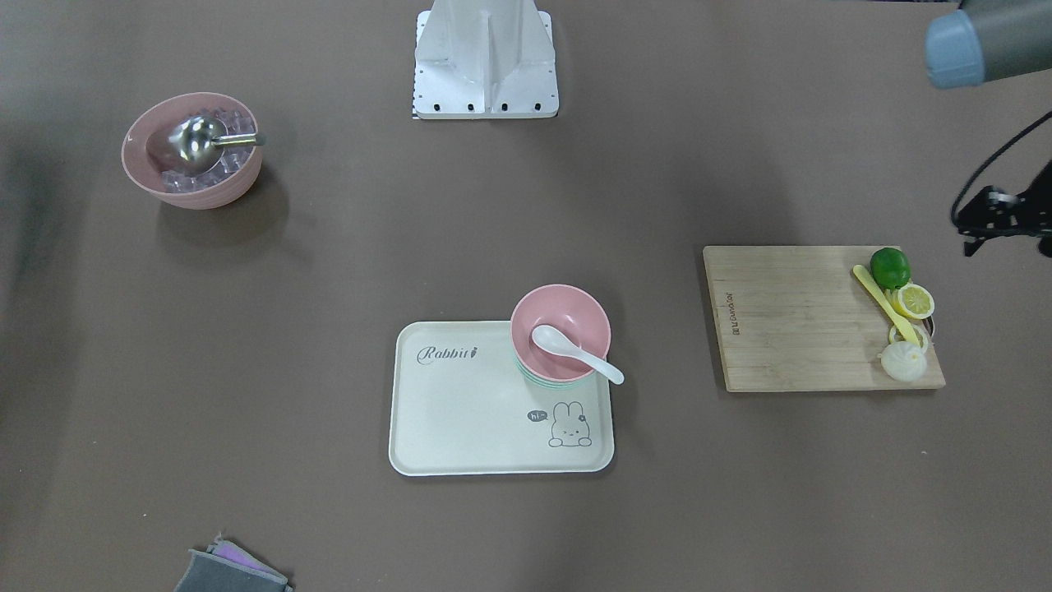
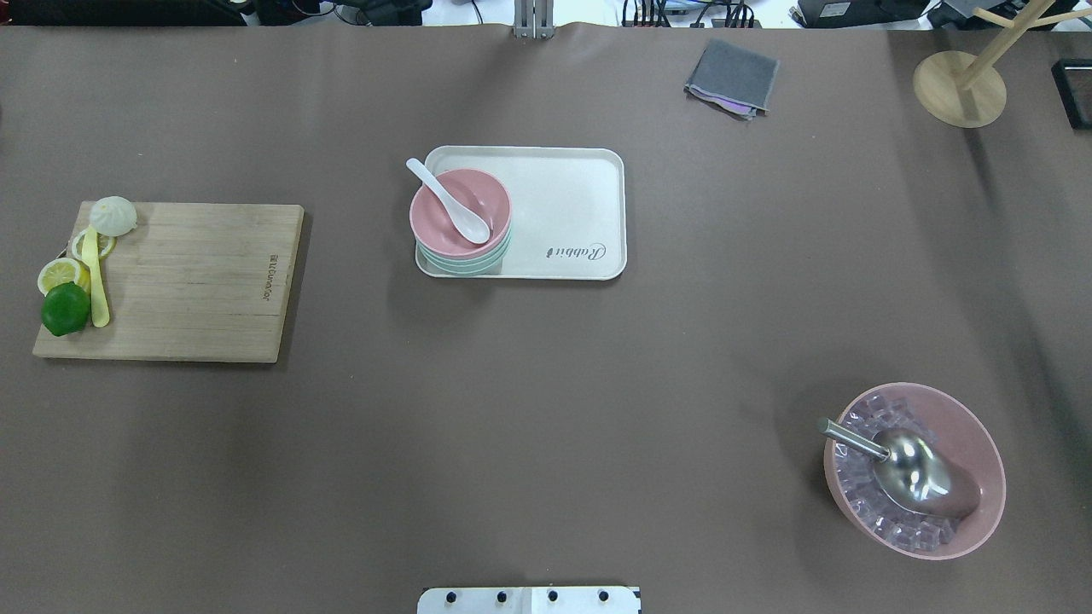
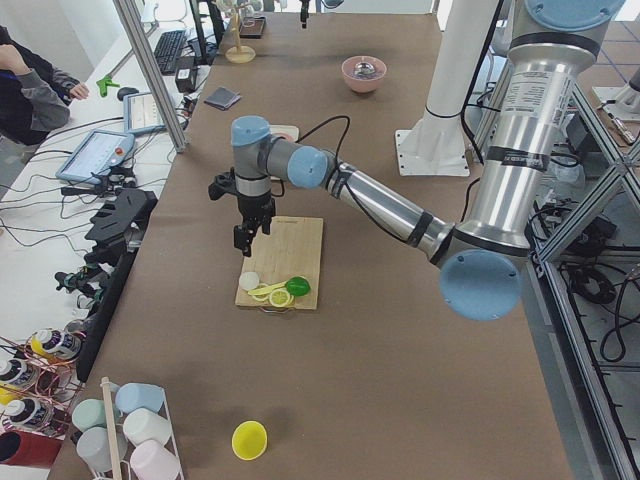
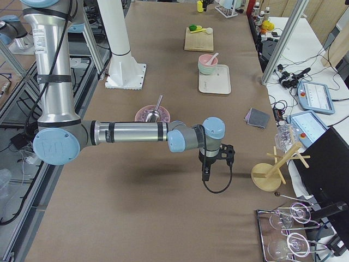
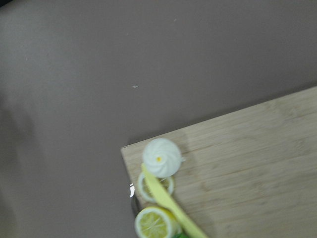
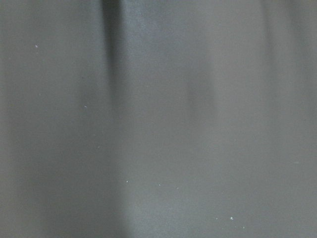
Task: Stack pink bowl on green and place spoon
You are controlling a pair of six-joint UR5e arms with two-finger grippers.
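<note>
Pink bowl [image 1: 560,329] is seen stacked on green bowl [image 2: 465,261] at the tray [image 1: 460,427] corner, with the spoon [image 1: 575,352] laid inside. Task is judged done. Left hand [image 3: 245,238] and right hand [image 4: 206,173] are well apart over the desk; apart or together cannot be told.

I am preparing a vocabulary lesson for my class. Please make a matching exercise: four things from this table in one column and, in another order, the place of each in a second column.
Things
1. white spoon
2. metal scoop
3. lime
4. grey cloth

Places
A. on the cutting board
B. directly on the table
C. in the small pink bowl on the tray
D. in the large pink bowl with ice cubes

Pairs: 1-C, 2-D, 3-A, 4-B
</note>
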